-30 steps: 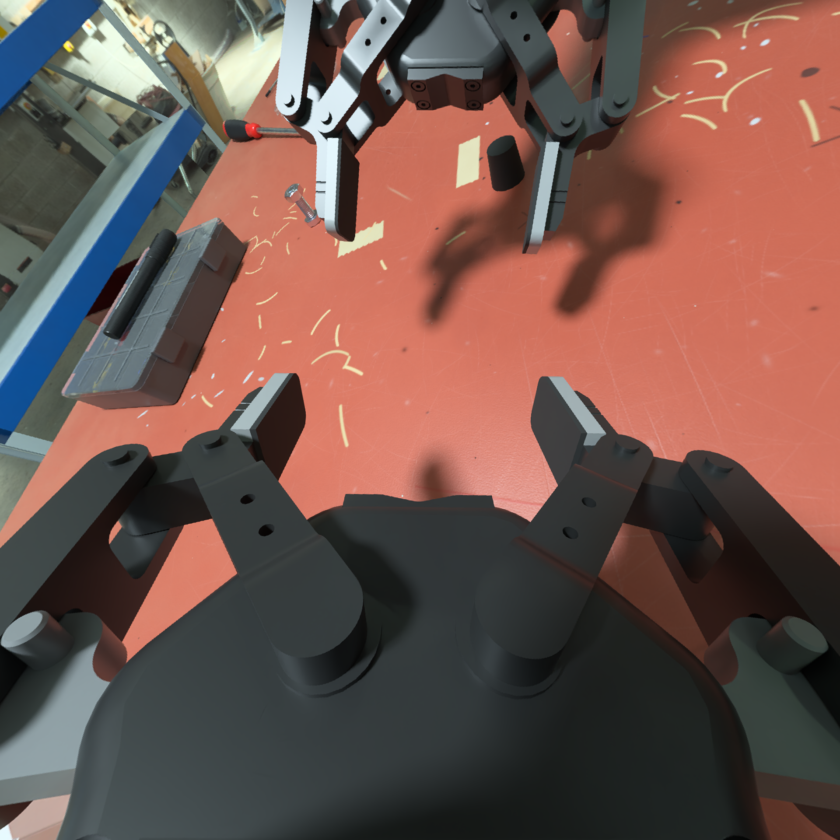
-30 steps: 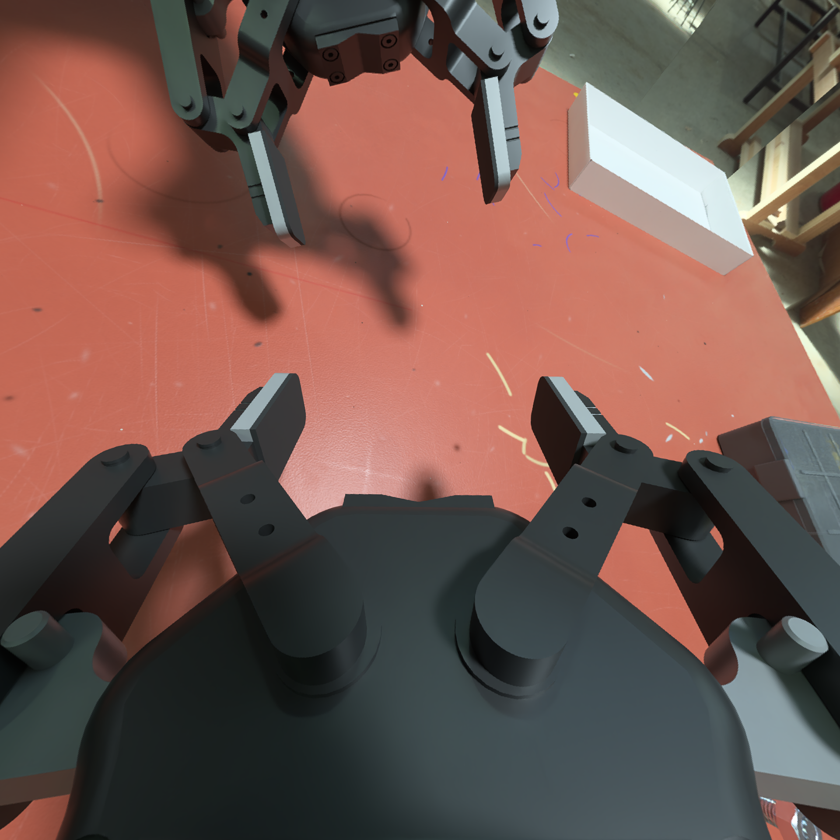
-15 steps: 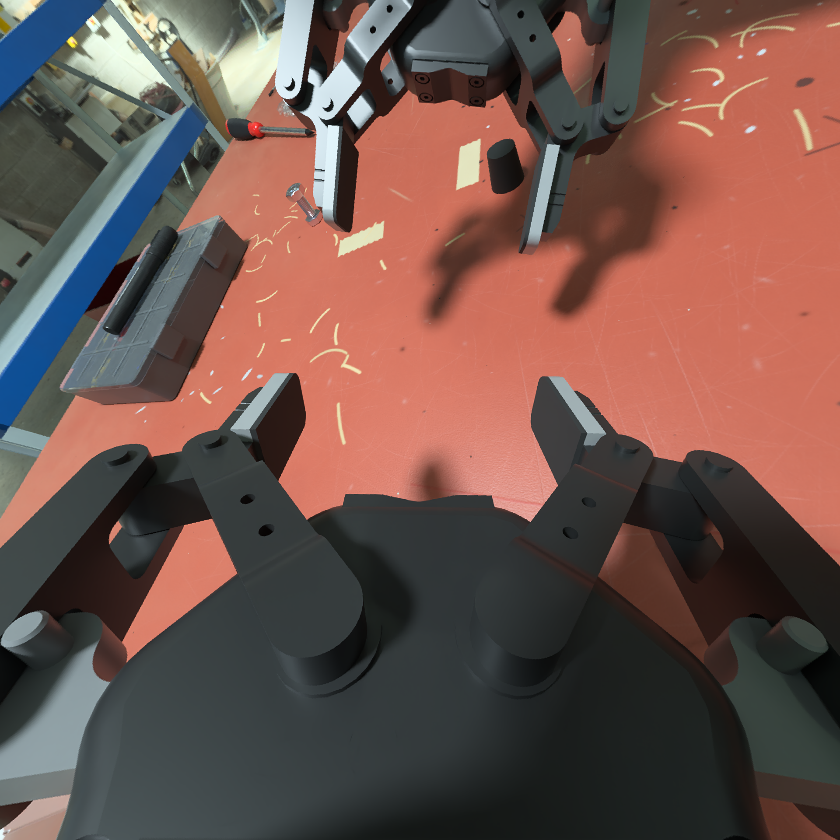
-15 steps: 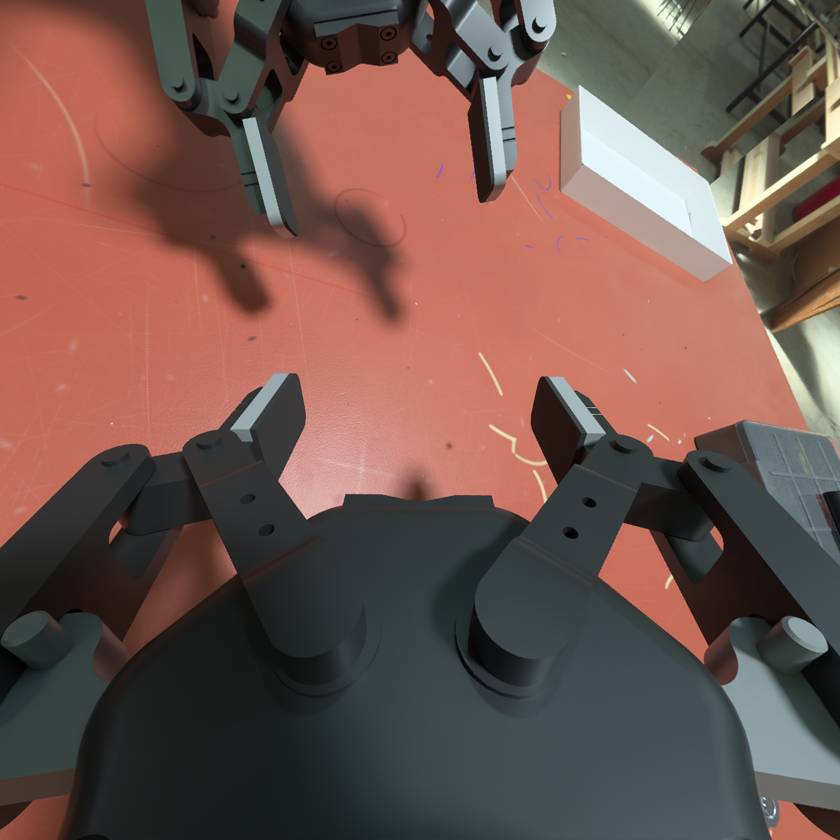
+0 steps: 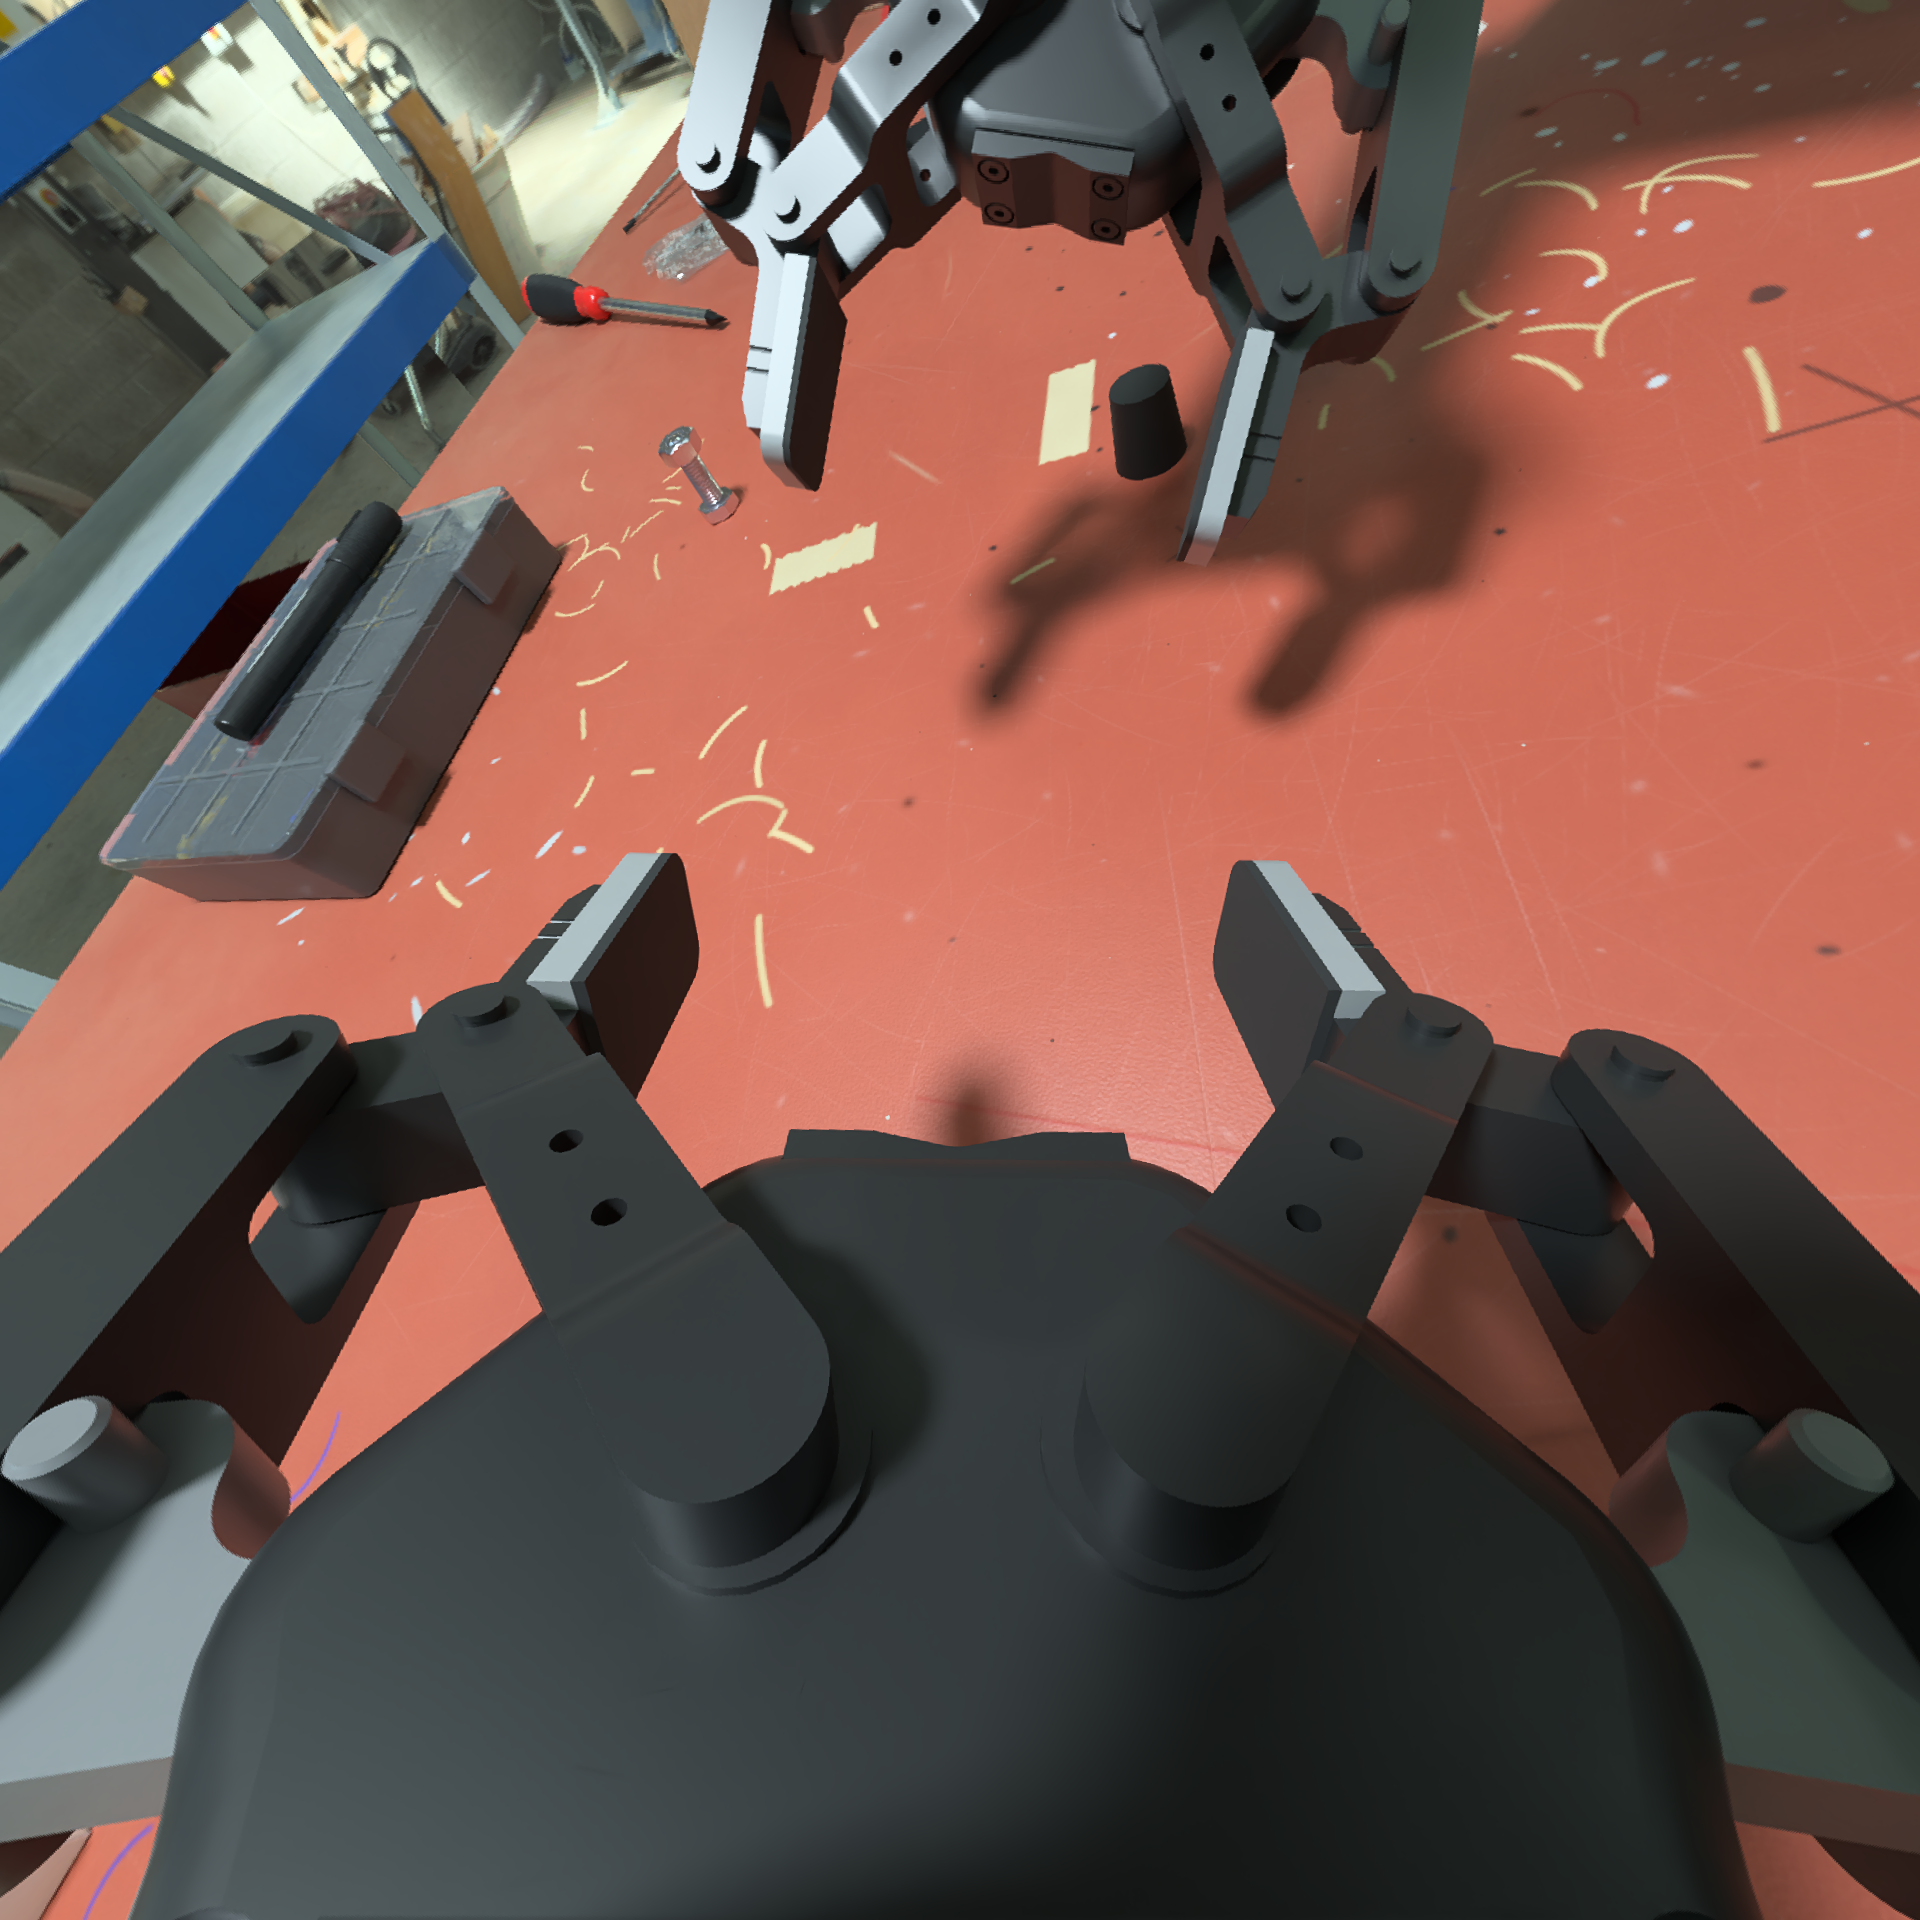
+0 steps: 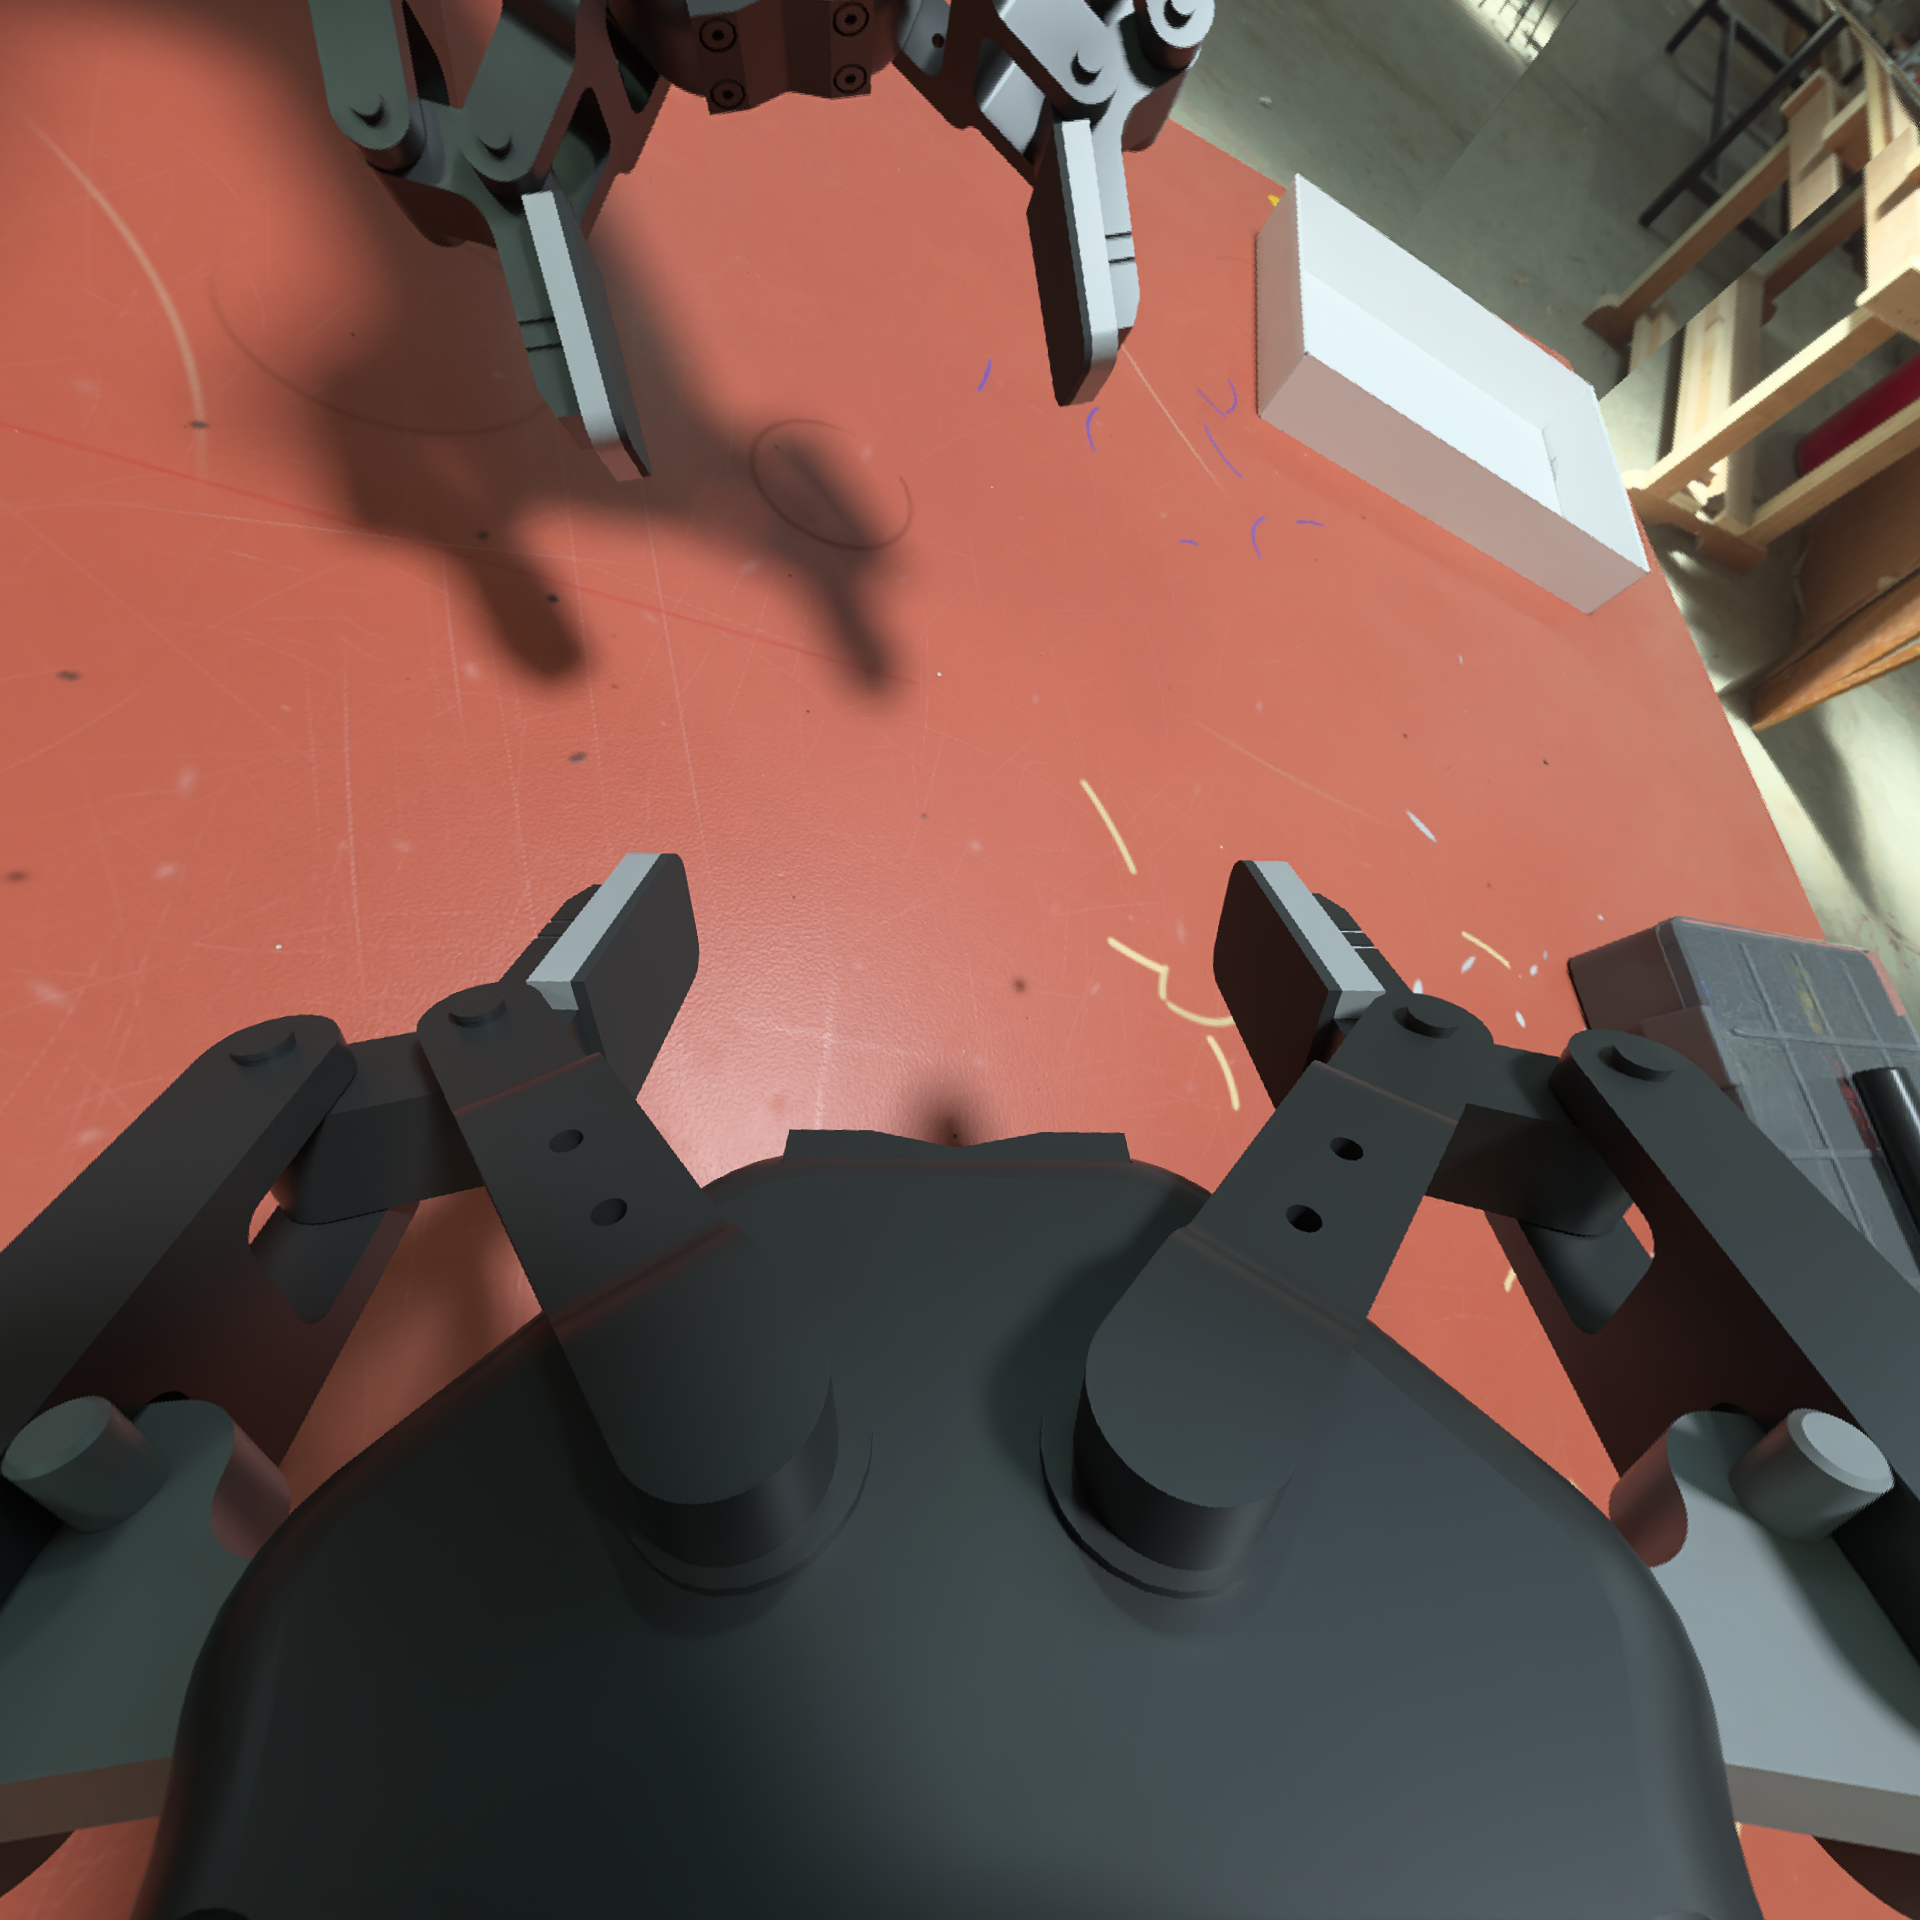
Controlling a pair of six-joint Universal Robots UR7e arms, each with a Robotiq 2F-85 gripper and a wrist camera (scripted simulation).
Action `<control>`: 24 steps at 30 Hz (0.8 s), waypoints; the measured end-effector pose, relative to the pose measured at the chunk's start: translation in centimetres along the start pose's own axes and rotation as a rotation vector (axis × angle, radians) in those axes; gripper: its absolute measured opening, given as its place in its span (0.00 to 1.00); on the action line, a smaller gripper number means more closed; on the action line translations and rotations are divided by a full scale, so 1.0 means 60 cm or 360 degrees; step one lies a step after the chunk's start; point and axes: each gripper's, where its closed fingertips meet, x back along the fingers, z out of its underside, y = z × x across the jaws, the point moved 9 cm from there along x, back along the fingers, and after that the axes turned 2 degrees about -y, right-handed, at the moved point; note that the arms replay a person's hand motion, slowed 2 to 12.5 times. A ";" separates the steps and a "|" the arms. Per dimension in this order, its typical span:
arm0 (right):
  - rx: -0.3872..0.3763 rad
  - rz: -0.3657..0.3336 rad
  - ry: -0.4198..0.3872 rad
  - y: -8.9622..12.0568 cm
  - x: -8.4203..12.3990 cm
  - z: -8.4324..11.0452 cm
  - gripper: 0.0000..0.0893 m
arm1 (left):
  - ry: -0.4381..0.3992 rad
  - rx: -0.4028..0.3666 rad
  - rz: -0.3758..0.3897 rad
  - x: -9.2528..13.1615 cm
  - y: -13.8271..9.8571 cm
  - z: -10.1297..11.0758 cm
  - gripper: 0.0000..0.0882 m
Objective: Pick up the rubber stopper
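The rubber stopper (image 5: pixel 1146 419), small, black and tapered, stands upright on the red table (image 5: pixel 1455 831), beside a pale strip of tape (image 5: pixel 1067 412) and just inside the far finger of the right gripper (image 5: pixel 1003 509), as the left wrist view shows it. Both grippers are spread wide and hold nothing; the left gripper (image 5: pixel 951 935) hangs well back from the stopper. The right wrist view does not show the stopper at all (it seems to lie behind that camera's field), so how high the right fingers sit above it is hard to judge. The main risk is a finger coming down on the stopper's top or clipping its side, which would tip it and let it roll. A pinch high on the taper could squeeze it out downward. The bolt (image 5: pixel 698 481) and screwdriver (image 5: pixel 613 303) lie off to the side, apart from the stopper.
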 end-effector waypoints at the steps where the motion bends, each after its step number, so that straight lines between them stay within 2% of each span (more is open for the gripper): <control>1: -0.0005 0.0003 -0.0001 0.000 0.002 0.000 0.96 | -0.0003 0.0004 -0.0001 0.001 0.000 0.000 0.97; 14: -0.0112 0.0074 0.0000 -0.001 0.052 0.016 0.96 | -0.0030 0.0053 -0.0028 0.024 -0.009 0.003 0.97; 24: -0.0217 0.0179 0.0093 -0.004 0.106 0.050 0.95 | -0.0047 0.0089 -0.0046 0.042 -0.019 0.006 0.97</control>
